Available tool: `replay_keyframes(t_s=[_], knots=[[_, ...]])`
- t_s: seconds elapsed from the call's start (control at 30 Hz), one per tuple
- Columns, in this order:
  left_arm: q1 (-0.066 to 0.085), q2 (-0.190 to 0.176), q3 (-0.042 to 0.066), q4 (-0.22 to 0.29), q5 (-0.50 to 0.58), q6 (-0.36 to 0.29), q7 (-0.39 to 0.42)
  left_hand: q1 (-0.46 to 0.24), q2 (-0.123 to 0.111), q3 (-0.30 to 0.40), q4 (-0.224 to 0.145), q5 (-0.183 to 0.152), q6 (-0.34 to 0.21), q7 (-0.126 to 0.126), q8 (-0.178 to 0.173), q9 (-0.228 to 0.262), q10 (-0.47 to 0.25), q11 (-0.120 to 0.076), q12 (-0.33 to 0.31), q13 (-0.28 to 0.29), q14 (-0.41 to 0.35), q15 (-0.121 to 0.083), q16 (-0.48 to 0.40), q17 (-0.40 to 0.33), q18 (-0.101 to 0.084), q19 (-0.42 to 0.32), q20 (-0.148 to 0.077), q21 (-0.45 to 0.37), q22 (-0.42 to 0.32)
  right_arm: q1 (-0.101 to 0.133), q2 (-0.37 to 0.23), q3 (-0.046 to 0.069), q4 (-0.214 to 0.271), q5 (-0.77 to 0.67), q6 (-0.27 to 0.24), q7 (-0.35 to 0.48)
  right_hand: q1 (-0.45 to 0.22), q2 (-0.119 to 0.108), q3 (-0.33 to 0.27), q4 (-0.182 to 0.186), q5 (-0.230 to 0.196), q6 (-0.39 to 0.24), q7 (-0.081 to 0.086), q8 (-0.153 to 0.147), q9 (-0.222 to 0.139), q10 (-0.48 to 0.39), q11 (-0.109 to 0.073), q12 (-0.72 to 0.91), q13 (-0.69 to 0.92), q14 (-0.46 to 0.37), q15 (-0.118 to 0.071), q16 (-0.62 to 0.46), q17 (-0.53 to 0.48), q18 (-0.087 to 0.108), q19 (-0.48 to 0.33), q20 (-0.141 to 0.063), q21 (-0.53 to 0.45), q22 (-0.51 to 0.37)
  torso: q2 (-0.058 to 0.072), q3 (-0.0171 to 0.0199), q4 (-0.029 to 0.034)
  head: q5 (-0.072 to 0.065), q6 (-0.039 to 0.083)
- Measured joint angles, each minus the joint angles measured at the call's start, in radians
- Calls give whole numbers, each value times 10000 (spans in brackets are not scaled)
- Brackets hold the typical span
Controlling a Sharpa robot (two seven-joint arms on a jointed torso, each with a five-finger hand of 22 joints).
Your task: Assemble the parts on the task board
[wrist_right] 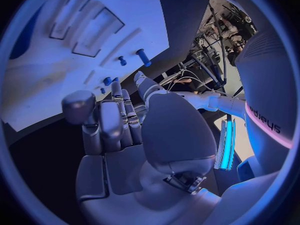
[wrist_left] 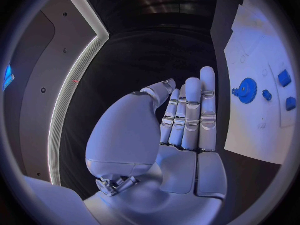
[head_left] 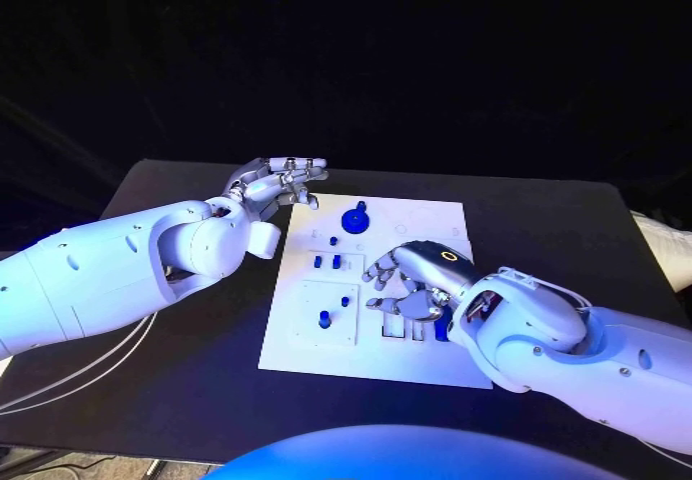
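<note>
The white task board (head_left: 433, 222) lies in the middle of the black table. A blue gear (head_left: 356, 218) stands near its far edge, with small blue pegs (head_left: 327, 261) below it and another blue part (head_left: 325, 320) in a recess at the left. My right hand (head_left: 411, 283) hovers over the board's right half, fingers loosely bent and apart, nothing plainly held; blue pieces (head_left: 421, 330) lie partly hidden beneath it. My left hand (head_left: 281, 181) is at the board's far left corner, fingers straight (wrist_left: 187, 117), holding nothing. The gear (wrist_left: 247, 90) lies to the right of it. Blue pegs (wrist_right: 142, 56) stand ahead of my right hand (wrist_right: 119, 130).
The black table (head_left: 173, 380) extends around the board on all sides. Its far edge runs behind my left hand and its right corner is near a pale object (head_left: 666, 245). Rectangular recesses (wrist_right: 94, 27) are cut into the board (wrist_right: 144, 10).
</note>
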Motion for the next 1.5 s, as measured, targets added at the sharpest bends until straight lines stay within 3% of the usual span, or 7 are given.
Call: replay_keyframes(t_s=[0.1,0.2,0.23,0.37,0.5,0.97,1.5], knots=[[-1,-47,-9,20,-1,-1,-5,0,0,0,0,0,0,0,0,0,0,0,0,0,0,0,0,0,0,0,0,0,0,90,-819,37,286,725,-102,-115,-167,24,-232,232,374,269,-232,102,46,1227,-297,857,533,-7,-307,720,878,-164,432,-241,804,1150,-19,-12,-76,-168,78],[-1,-96,-16,73,-3,-1,-9,0,0,0,0,0,0,0,0,0,0,0,0,0,0,0,0,0,-1,0,0,0,0,102,-1441,55,416,1179,-159,-366,-706,-114,-707,669,972,362,-374,158,57,1891,-580,1681,1263,-12,-412,1037,1232,-176,620,-429,1216,1711,-35,-22,-163,-341,167],[-1,-104,-17,83,-4,-2,-10,0,0,0,0,0,0,0,0,0,1,0,0,0,0,0,0,0,-1,0,0,0,0,88,-1644,57,462,1305,-169,-513,-840,-152,-909,800,1202,343,-421,217,72,1953,-643,1989,1568,4,-466,1113,1306,-303,658,-467,1310,1847,-37,-23,-194,-386,188],[0,-120,-30,102,-6,-2,-15,0,0,0,0,0,0,0,-1,0,1,0,0,0,0,0,0,1,-1,0,0,0,0,-47,-2084,63,600,1498,-167,-1066,-1089,-64,-1629,1384,1634,374,-501,483,159,1890,-765,4408,4316,2,-574,1398,1599,-322,726,-535,1631,2295,-43,-20,-299,-533,253],[-1,-121,-40,104,-8,-1,-20,0,0,0,0,0,0,0,-1,0,1,-1,0,0,0,0,0,1,-1,0,0,0,0,-128,-2290,54,695,1458,-122,-1623,-1050,214,-2468,1906,1640,406,-557,930,385,1715,-765,7040,7488,-11,-585,1655,1891,-322,726,-535,1828,2604,-58,-12,-375,-619,287],[-32,-116,-59,74,-12,2,-30,0,0,0,0,0,0,0,-1,0,2,-2,0,0,0,0,0,-28,-1,-36,37,0,0,-399,-2170,43,563,950,430,-2565,-1263,658,-3231,1936,1736,365,-656,1316,715,1715,-764,8124,9090,-13,-584,1896,2197,-322,760,-570,1952,2836,-76,-25,-408,-676,254],[-70,-107,-62,48,-14,14,-43,0,0,0,0,0,0,0,-1,0,3,-3,0,0,0,0,0,-27,-1,-36,36,0,0,-601,-1824,37,268,554,1087,-2785,-1264,738,-3341,1962,1735,371,-662,1391,769,1755,-803,8274,9331,-13,-583,1934,2264,-321,760,-570,1991,2895,-69,-35,-418,-640,185]])
